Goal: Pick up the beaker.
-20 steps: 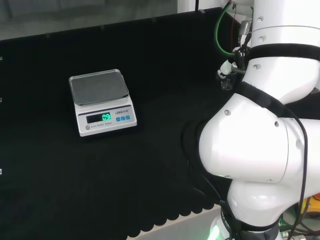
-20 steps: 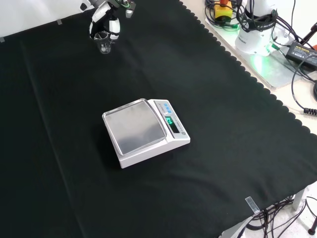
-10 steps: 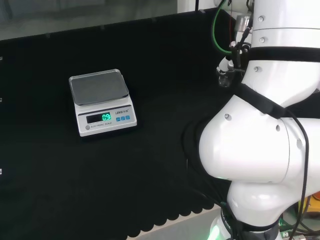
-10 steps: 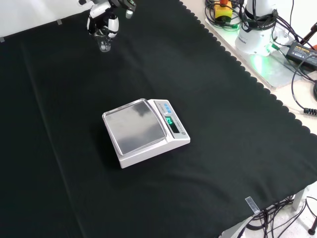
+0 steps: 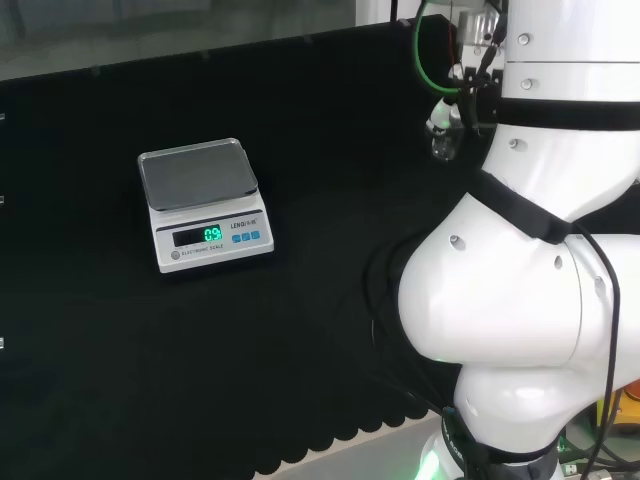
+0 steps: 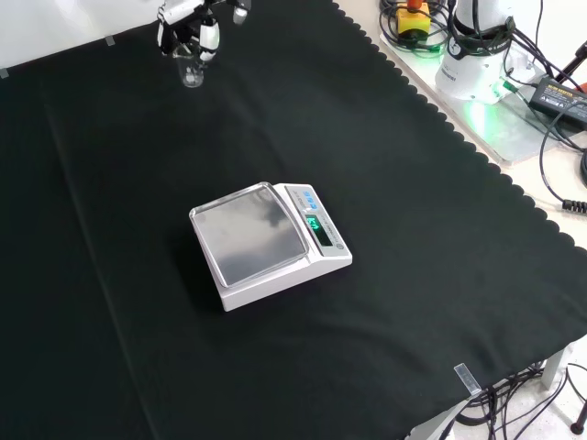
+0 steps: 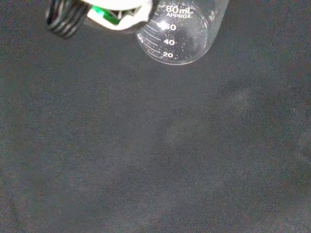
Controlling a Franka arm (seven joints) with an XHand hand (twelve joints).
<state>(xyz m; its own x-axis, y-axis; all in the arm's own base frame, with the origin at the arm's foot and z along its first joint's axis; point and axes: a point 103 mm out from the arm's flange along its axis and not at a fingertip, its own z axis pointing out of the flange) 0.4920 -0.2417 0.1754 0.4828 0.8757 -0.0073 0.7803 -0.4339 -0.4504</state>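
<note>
The small clear glass beaker hangs above the black cloth, clamped in the black-and-white hand's curled fingers.

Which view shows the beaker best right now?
Wrist view: the clear beaker is close and large, its graduations plain, above bare black cloth. Front view shows it tiny in the hand at the top edge. Head view shows a small glint beside the arm's links.
</note>
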